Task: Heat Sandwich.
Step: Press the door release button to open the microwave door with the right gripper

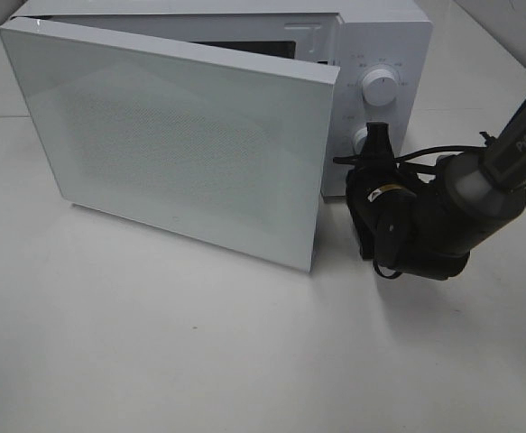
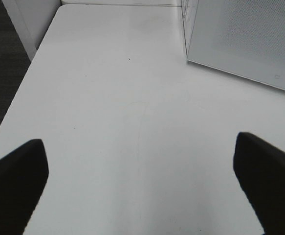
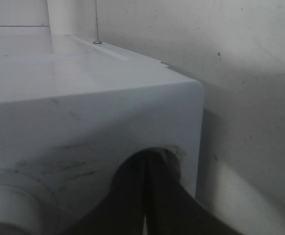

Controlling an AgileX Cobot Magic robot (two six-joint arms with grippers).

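The white microwave (image 1: pixel 384 45) stands at the back with its door (image 1: pixel 181 144) partly open toward me. The sandwich is not in view; the door hides the cavity. My right gripper (image 1: pixel 375 135) is shut, its tips against the lower knob (image 1: pixel 362 141) of the control panel, below the upper knob (image 1: pixel 379 88). In the right wrist view the closed fingers (image 3: pixel 132 196) meet at that knob's round edge on the microwave front (image 3: pixel 83 112). My left gripper (image 2: pixel 140 186) is open and empty over the bare white table (image 2: pixel 108 98), out of the exterior high view.
The open door (image 2: pixel 250 44) stays near the microwave and leaves the table (image 1: pixel 154 343) in front of it clear. The table's left edge (image 2: pixel 30 73) drops to a dark floor. The white table goes on behind the microwave.
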